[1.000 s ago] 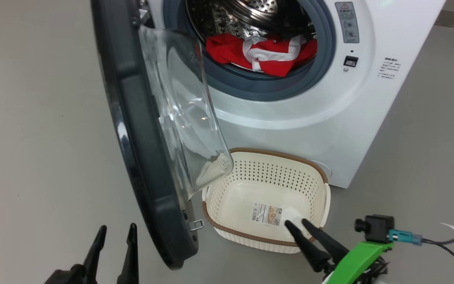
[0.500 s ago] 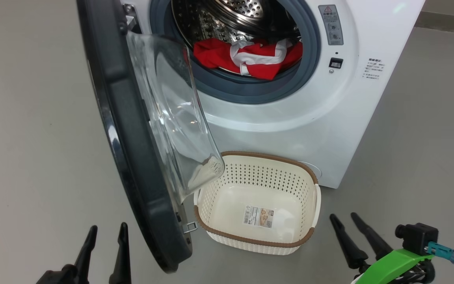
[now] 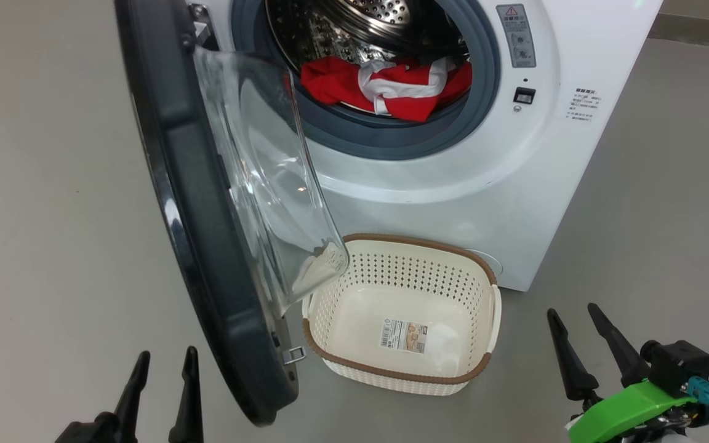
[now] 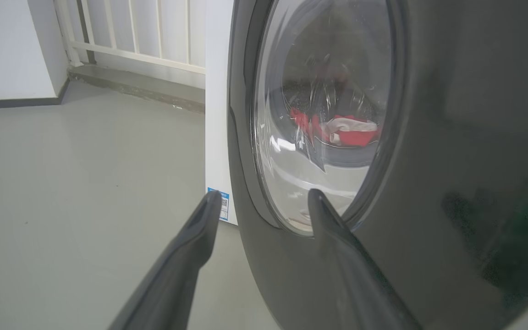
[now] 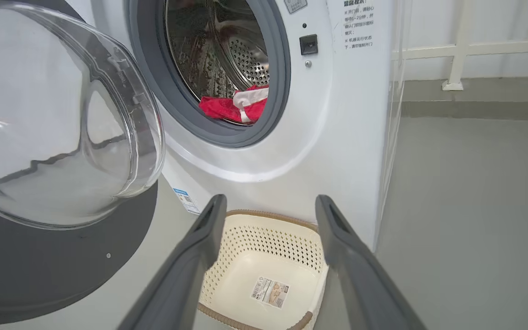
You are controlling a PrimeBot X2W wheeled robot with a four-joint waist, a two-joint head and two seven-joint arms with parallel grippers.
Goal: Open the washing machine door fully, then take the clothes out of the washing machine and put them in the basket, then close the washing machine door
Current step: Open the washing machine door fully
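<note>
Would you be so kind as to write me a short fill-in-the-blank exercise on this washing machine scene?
1. The washing machine door stands ____.
2. The clothes lie in the ____ of the washing machine.
3. The basket on the floor is ____ of clothes.
4. The left gripper and the right gripper, jaws apart, hold ____.

Missing words: open; drum; empty; nothing.

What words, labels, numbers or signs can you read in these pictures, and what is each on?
No wording is legible enough to quote.
Red warning triangle: grey label on the washing machine; its print too small.
Chinese notice on the machine's front: too blurred.
Sticker in the basket: barcode, print too small.
Blue label: unreadable.
</note>
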